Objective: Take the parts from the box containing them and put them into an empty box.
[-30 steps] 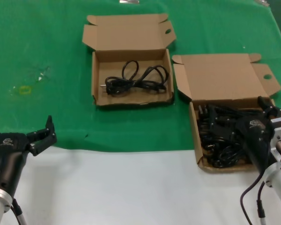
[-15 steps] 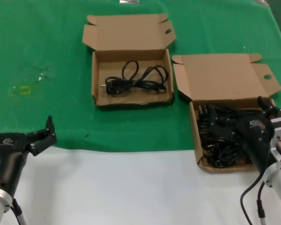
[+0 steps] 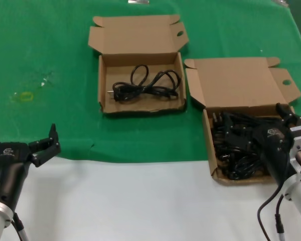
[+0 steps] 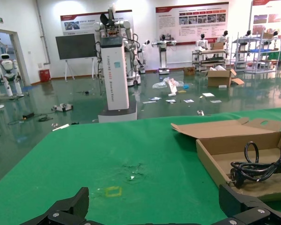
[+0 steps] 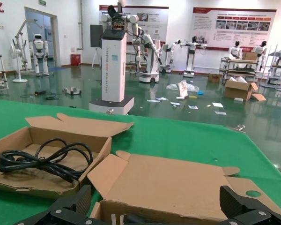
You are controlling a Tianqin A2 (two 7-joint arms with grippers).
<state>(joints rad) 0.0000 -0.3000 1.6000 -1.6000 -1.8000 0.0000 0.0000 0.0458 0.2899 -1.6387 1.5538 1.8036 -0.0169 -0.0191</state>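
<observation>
Two cardboard boxes (image 3: 141, 83) (image 3: 241, 125), one coiled cable (image 3: 146, 84), a heap of cables (image 3: 233, 148)

Both arms end in black, wedge-shaped grippers, left gripper (image 3: 21, 142) and right gripper (image 3: 286, 114), each bearing a small white logo, probably a maker's mark. Silver cylindrical wrists follow, with black cables trailing toward 6 o'clock.

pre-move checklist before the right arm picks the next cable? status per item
1. Right hand over the full box, fingers spread: ok.
2. Cables still in that box to pick: ok.
3. A cable between the fingers: cannot tell, the arm hides it.
4. Receiving box lid open, one coiled cable inside, room left: ok.
5. Left hand open at the table's near edge, away from both boxes: ok.
</observation>
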